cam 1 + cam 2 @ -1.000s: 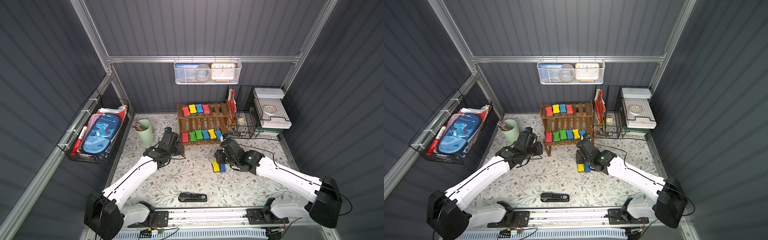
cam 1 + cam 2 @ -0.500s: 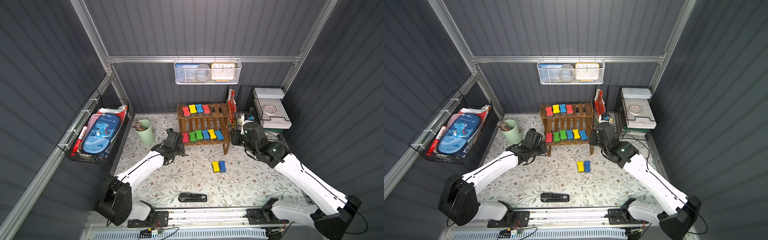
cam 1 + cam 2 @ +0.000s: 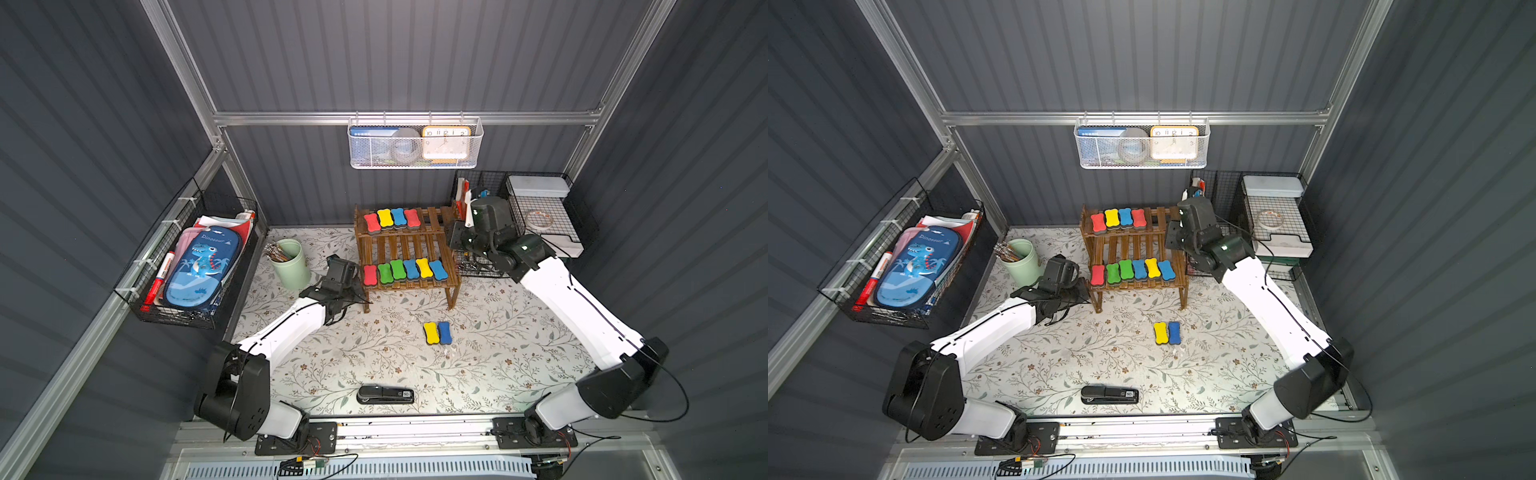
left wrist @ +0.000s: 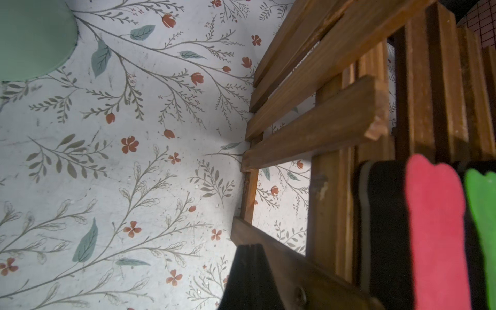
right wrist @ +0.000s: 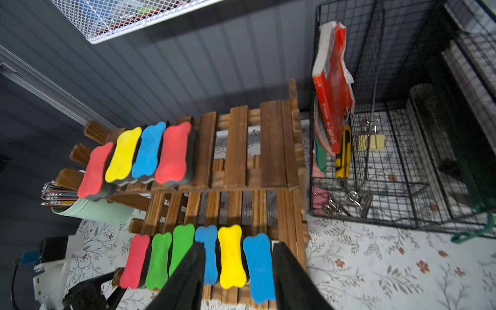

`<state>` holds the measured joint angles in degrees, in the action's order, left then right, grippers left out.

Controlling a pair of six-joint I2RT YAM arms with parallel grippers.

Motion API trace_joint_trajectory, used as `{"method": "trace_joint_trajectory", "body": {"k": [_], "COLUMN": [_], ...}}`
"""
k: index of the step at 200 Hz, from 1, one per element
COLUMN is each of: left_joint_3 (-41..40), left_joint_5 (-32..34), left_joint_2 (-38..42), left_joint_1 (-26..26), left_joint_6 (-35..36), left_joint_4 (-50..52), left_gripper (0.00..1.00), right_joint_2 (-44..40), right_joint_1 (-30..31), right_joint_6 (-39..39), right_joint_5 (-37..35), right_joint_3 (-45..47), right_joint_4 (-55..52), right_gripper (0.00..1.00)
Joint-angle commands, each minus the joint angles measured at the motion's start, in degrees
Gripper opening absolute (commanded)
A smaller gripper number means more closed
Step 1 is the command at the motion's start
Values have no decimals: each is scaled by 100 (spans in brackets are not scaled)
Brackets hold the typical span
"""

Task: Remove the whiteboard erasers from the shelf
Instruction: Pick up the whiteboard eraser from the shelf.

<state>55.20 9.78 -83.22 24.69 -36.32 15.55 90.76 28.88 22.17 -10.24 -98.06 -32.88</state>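
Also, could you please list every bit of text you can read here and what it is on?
"Dinosaur": on the blue pencil case.
"10 11 12 1 2": top numerals on the clock face.
Too small or blurred to read: the stapler label, the red marker, the red packet.

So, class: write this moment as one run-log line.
shelf: ten erasers | table: two erasers | left jaws: shut, empty | right jaws: open, empty | task: unfinished
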Motion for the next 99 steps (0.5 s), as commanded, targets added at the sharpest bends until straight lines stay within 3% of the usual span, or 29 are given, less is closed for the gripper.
{"method": "trace_joint_trajectory", "body": {"k": [1,51,99], "left_joint_3": [-166,-403,-481], "left_joint_5": [-113,-287,-244], "left_joint_2": [164,485,655], "left_joint_1": [-43,-43,-43], "left_joint_6": [-163,-169,-149], "left_joint_4": [102,281,360], "left_gripper": [11,11,11], "right_joint_2": [533,1826,2358], "right_joint_1": [-59,-74,-21], "right_joint_6": [-242,-337,-392], "right_joint_5": [104,490,801], "right_joint_3": [-676,-2332,-2932], "right_joint_4": [-303,-590,-638], "right_gripper": [48,55,59]}}
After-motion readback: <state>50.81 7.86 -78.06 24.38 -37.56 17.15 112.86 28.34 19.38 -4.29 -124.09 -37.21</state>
